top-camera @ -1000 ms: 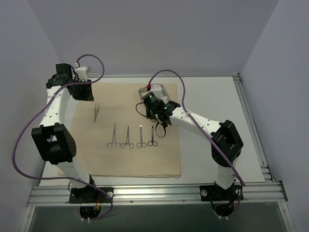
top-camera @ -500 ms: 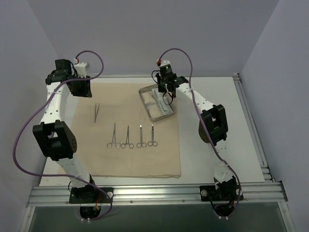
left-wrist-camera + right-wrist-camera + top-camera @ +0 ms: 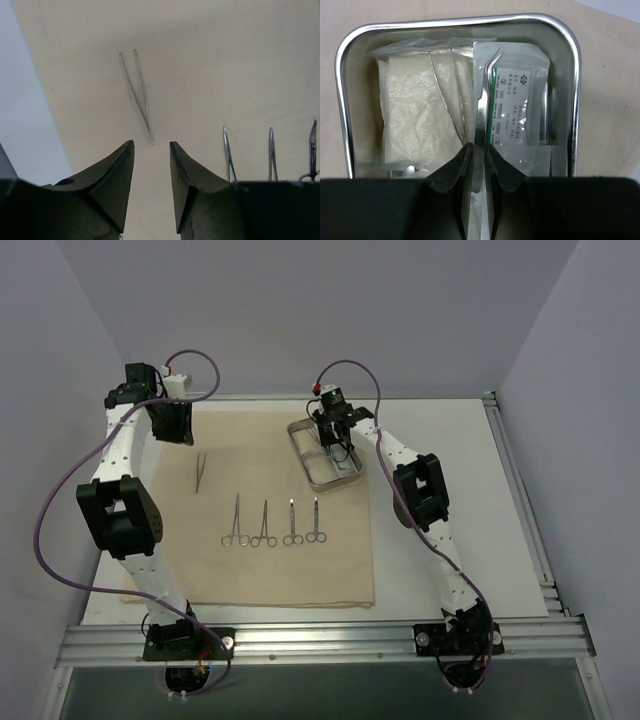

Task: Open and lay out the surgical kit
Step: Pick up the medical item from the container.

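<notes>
- Beige cloth wrap [image 3: 300, 570] lies spread flat on the table [image 3: 440, 440]; the steel tray [image 3: 470, 21] sits on its far right part.
- My right gripper [image 3: 480, 160] hangs over the tray. It is pinched on the thin metal forceps [image 3: 484, 100], which lie across a clear packet [image 3: 520, 100] beside a white gauze pad [image 3: 415, 110].
- My left gripper [image 3: 151, 170] hovers released, jaws apart, above the tweezers [image 3: 137, 85] on the cloth.
- Four ring-handled instruments [image 3: 264, 524] lie in a row mid-cloth.
</notes>
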You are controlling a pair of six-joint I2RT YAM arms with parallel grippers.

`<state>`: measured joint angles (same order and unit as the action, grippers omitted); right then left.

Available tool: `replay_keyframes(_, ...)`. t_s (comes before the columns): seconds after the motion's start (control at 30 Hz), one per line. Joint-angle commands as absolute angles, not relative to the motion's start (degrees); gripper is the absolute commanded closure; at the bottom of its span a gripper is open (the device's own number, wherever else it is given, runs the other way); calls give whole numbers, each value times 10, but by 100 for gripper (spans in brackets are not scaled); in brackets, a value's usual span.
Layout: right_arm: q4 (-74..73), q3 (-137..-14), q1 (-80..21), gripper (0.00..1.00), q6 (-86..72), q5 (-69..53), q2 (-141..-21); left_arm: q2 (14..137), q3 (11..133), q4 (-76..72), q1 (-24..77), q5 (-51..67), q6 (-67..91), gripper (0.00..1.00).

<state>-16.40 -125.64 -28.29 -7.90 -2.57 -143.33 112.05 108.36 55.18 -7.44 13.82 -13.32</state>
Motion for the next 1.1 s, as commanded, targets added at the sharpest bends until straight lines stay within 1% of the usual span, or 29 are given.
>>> replay_keyframes(0.0, -159, -1281, -273, 88, -84, -29, -1442, 1124, 1118, 559, -71, 140, -141, 56)
replay_keyframes(0.27, -156, -1302, -269, 84, -97, -40, -1475, 1129, 1120, 559, -71, 141, -142, 56)
replay_keyframes(0.7, -138, -1303, -269, 84, -120, -69, -1482, 1134, 1119, 557, -71, 140, -141, 56)
replay_keyframes(0.77, -141, -1303, -268, 88, -122, -63, -1488, 1133, 1119, 557, -71, 139, -141, 56)
replay_keyframes(0.8, -146, -1302, -268, 92, -122, -61, -1490, 1134, 1119, 558, -71, 138, -141, 56)
replay_keyframes(0.83, -147, -1302, -267, 98, -123, -58, -1489, 1133, 1119, 557, -71, 138, -142, 56)
replay_keyframes(0.87, -149, -1300, -266, 100, -124, -56, -1487, 1132, 1119, 557, -71, 138, -143, 56)
replay_keyframes(1.07, -142, -1280, -266, 100, -125, -38, -1437, 1133, 1120, 559, -70, 141, -142, 56)
